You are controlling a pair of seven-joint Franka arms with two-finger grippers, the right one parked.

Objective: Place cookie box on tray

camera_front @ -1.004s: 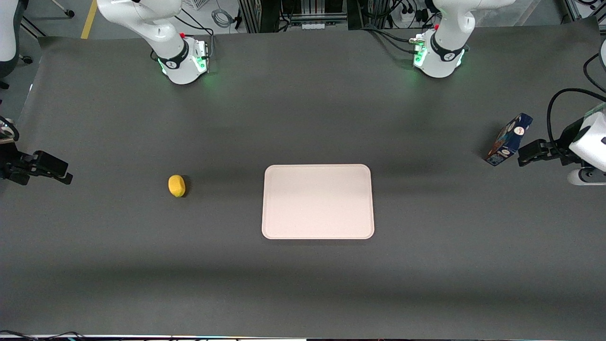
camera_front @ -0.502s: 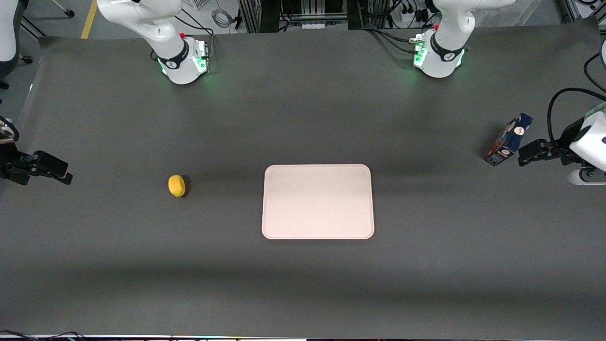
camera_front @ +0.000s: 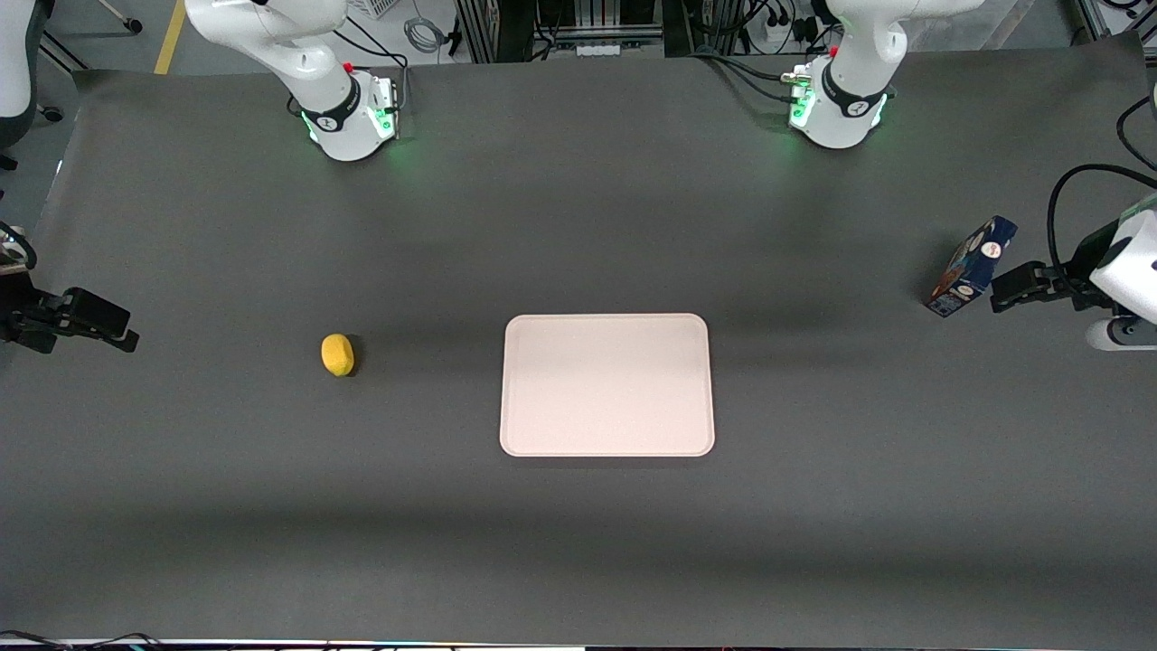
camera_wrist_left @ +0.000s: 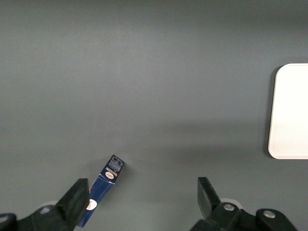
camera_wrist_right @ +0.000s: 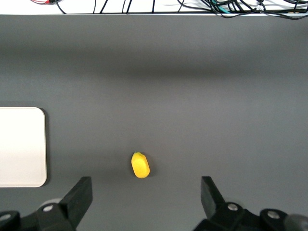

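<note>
Box (camera_front: 972, 266) stands tilted on the bench (camera_front: 578, 542) at the working arm's end, well apart from the tray (camera_front: 607, 385), with the claw (camera_front: 1012, 287) just beside it, fingers (camera_wrist_left: 77, 199) spread wide and holding nothing. Looks like light, stiff but crushable cardboard, so best pinched gently across its narrow faces, mid-height. Tray is bare; a yellow lump (camera_front: 337, 354) lies toward the parked arm's end

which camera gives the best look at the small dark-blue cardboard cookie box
The front view: the small dark-blue cardboard cookie box stands unobstructed beside the open gripper. The left wrist view has a finger covering part of it. The right wrist view misses it.
</note>
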